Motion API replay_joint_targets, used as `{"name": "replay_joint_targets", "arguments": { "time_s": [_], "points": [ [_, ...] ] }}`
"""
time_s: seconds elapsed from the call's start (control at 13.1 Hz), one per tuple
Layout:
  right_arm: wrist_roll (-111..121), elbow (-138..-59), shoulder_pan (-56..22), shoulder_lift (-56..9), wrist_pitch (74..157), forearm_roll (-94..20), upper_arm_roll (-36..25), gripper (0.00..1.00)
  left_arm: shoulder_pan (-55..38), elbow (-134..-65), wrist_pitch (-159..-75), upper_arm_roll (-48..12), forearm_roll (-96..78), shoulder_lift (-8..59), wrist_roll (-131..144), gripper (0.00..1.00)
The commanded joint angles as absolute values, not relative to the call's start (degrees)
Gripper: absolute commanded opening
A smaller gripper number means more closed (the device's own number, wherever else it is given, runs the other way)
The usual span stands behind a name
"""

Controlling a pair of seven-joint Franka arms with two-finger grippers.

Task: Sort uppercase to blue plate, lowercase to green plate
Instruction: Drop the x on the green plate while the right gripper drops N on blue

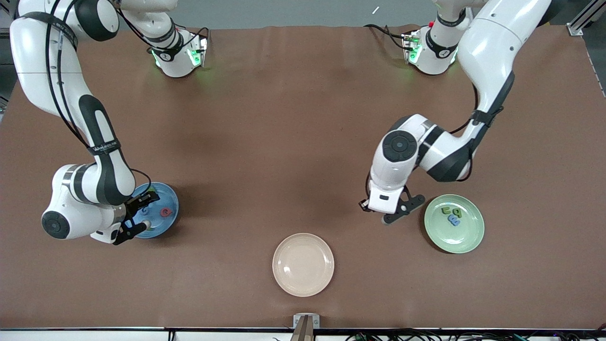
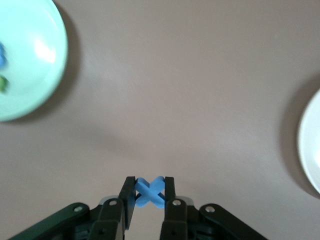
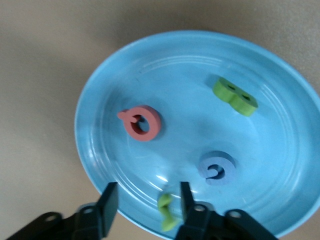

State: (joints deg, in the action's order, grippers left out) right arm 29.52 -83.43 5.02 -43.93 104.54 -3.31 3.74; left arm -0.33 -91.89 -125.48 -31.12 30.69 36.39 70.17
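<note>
Even, diffuse light falls from overhead on the brown worktop [image 1: 293, 142], bright with no harsh contrast. Soft shadows spread beside each arm and under the cream plate [image 1: 303, 264]. The white arm shells carry pale sheen, and green lamps glow at both bases. In the left wrist view the green plate [image 2: 30, 65] is blurred and washed out by a white glare patch, while the blue x [image 2: 149, 192] is sharp. In the right wrist view the blue plate [image 3: 150, 65] shows small glints and casts a dark shadow on the worktop.

Glossy blue plate [image 3: 125, 70], matt foam letters [image 3: 142, 122], matt brown table [image 1: 284, 132].
</note>
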Motion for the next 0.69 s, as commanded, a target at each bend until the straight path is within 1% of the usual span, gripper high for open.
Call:
{"name": "replay_joint_targets", "arguments": {
  "time_s": [0.0, 0.15, 0.23, 0.46, 0.54, 0.61],
  "points": [
    [29.7, -81.6, 5.6, -43.1, 105.1, -4.2, 4.4, 0.66, 4.5, -93.6, -123.8, -31.4, 31.0, 33.4, 60.9, 0.00],
    [30.1, -80.3, 5.6, -43.2, 110.5, -3.9, 4.3, 0.66, 7.7, -93.6, -121.7, -31.4, 31.0, 32.6, 53.1, 0.00],
    [29.9, -80.0, 5.5, -43.2, 111.4, -3.9, 4.3, 0.63, 9.5, -93.7, -121.5, -31.5, 31.0, 32.4, 49.9, 0.00],
    [26.5, -75.9, 4.8, -42.5, 111.4, -4.0, 4.3, 0.63, 14.0, -94.1, -121.4, -31.4, 31.0, 32.5, 41.8, 0.00],
    [23.1, -75.8, 4.8, -41.9, 111.4, -3.8, 4.3, 0.65, 15.4, -94.5, -121.4, -31.4, 31.0, 32.9, 39.5, 0.00],
    [21.0, -75.9, 5.0, -39.9, 111.2, -4.1, 4.3, 0.87, 16.9, -94.5, -121.4, -31.4, 30.9, 33.4, 38.4, 0.00]
  ]
}}
